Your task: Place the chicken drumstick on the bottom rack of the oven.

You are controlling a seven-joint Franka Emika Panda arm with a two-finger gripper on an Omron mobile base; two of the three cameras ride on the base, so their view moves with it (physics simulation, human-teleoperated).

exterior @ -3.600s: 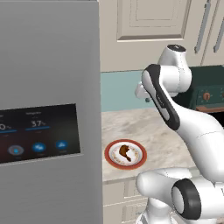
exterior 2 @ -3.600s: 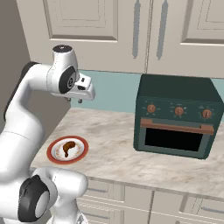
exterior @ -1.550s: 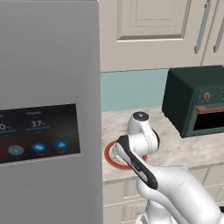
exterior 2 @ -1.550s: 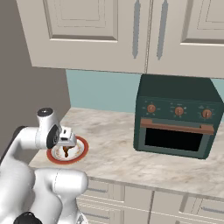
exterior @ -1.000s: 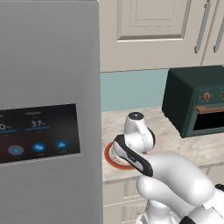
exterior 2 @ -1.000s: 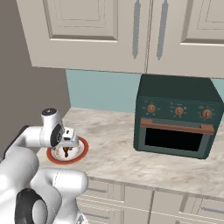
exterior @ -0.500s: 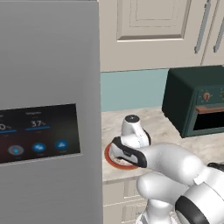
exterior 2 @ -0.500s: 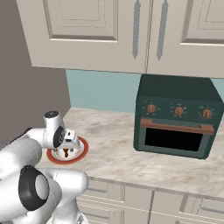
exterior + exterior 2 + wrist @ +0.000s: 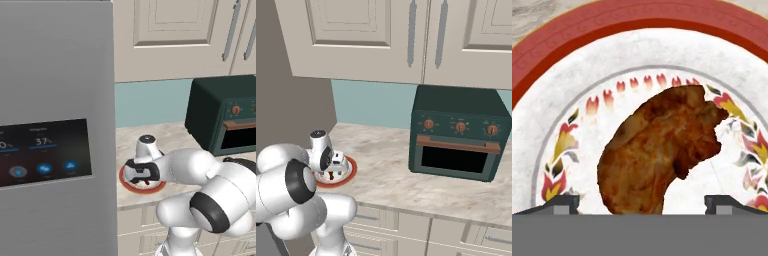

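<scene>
Chicken drumstick (image 9: pixel 662 150) lies on the red-rimmed plate (image 9: pixel 572 65), which sits on the marble tabletop (image 9: pixel 386 165) just beside the tall grey fridge (image 9: pixel 50 125). From where I stand it looks light and firm enough to pinch, though the roasted skin is probably greasy and could slide, and the shape is lumpy, so it may roll between the fingers. I'd take it across the plump middle, where there is most to grip, not the ragged upper end.

Low over the plate hangs the claw (image 9: pixel 642 202), its two dark tips (image 9: pixel 559 202) standing wide apart at either side of the meat's near end, holding nothing yet as far as I can judge.

Around it: cream cupboards (image 9: pixel 421 35) overhead and a dark green countertop toaster oven (image 9: pixel 458 137) well off to the right along the tabletop. Nothing crowds the plate itself, but the fridge wall is close on one side, and the cupboards hang over any lift. No wall oven or rack is to be seen from here.
</scene>
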